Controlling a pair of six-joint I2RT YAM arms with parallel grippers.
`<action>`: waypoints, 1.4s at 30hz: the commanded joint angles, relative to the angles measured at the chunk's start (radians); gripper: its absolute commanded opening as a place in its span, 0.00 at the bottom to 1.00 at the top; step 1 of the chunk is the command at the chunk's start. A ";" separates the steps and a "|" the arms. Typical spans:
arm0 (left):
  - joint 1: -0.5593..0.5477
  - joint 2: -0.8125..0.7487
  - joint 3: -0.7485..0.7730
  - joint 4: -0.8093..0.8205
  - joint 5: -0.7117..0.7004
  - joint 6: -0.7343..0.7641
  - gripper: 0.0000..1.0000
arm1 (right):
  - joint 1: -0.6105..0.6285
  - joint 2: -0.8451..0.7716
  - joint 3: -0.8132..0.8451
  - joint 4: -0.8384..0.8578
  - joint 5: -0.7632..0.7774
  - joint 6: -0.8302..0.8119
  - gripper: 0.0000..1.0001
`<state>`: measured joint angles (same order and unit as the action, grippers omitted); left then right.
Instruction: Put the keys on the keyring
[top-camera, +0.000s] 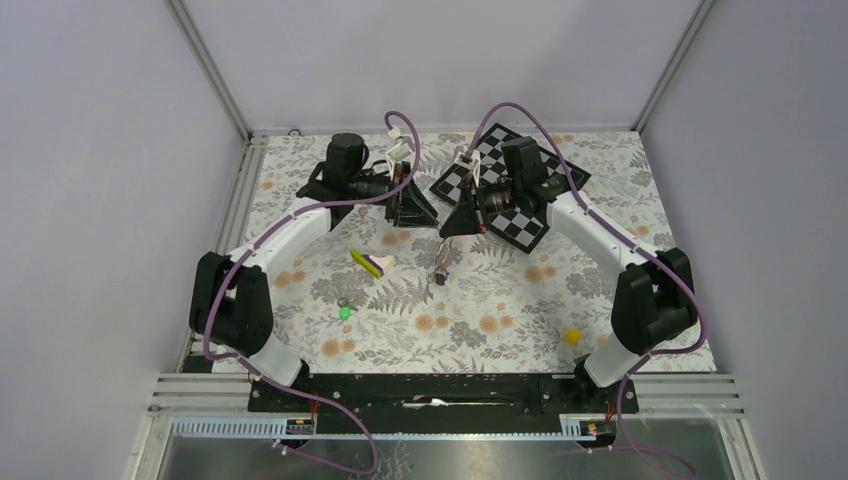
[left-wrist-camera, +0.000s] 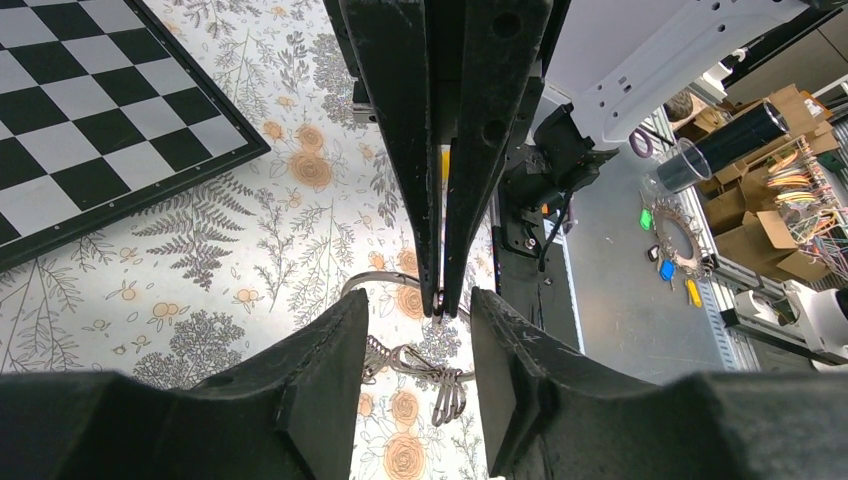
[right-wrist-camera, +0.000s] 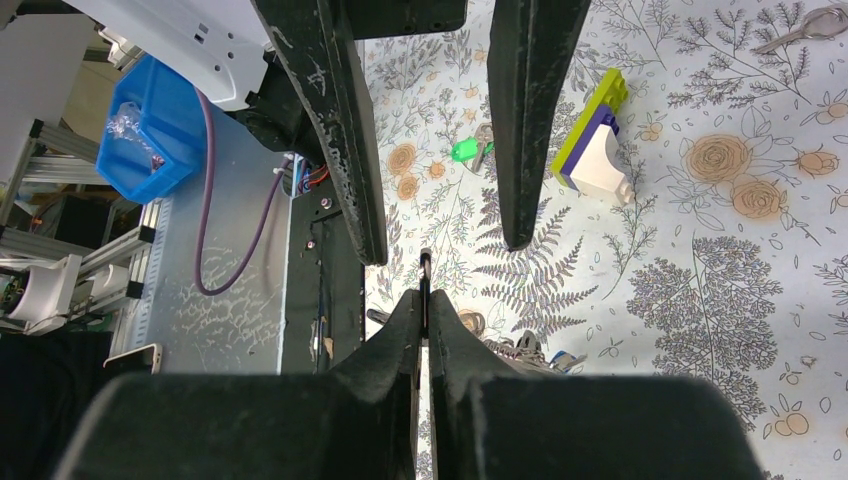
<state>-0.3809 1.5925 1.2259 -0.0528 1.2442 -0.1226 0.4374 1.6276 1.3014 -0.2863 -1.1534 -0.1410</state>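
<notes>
Keyring (right-wrist-camera: 425, 266) first: I see it as a thin dark sliver standing edge-on out of my right pincer (right-wrist-camera: 424, 300), whose 2 fingers are pressed together on it. On the left wrist camera the same clamped tips come down from the top of the view, and a curve of the silver wire runs away from them to the left. A bunch of keys (left-wrist-camera: 425, 372) hangs under that wire, over the flowered worktop (left-wrist-camera: 250, 260). In the top view the bunch dangles just below the 2 pincers, which meet nose to nose near the middle of the worktop. I cannot tell how many keys are in the bunch. A speck of blue shows in it on the right wrist camera.

My left pincer (left-wrist-camera: 420, 300) is spread, with 1 finger on each side of the right pincer's tips, and I see no contact with them.

The green key (right-wrist-camera: 463, 150) lies flat on the worktop on the left arm's side, well apart from the keyring, with something small and silver just beside it. The yellow-white-purple wedge block (right-wrist-camera: 595, 140) lies between that key and the pincers. 1 bare silver key (right-wrist-camera: 810, 22) lies near the corner of the right wrist view. A checkerboard (left-wrist-camera: 90, 110) lies under the right arm, and a small yellow cube (top-camera: 572, 337) sits near that arm's base.
</notes>
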 joint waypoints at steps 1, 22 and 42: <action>-0.005 -0.012 -0.004 0.010 0.000 0.035 0.44 | -0.003 -0.017 0.018 0.008 -0.026 0.006 0.00; -0.012 -0.031 -0.112 0.147 0.018 -0.021 0.57 | -0.023 -0.045 -0.028 0.137 0.030 0.121 0.00; 0.015 -0.026 -0.171 0.522 -0.049 -0.342 0.51 | -0.032 -0.066 -0.082 0.225 0.025 0.187 0.00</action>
<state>-0.3962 1.5925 1.0294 0.3832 1.2003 -0.4343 0.4152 1.6165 1.2358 -0.0963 -1.0557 0.0650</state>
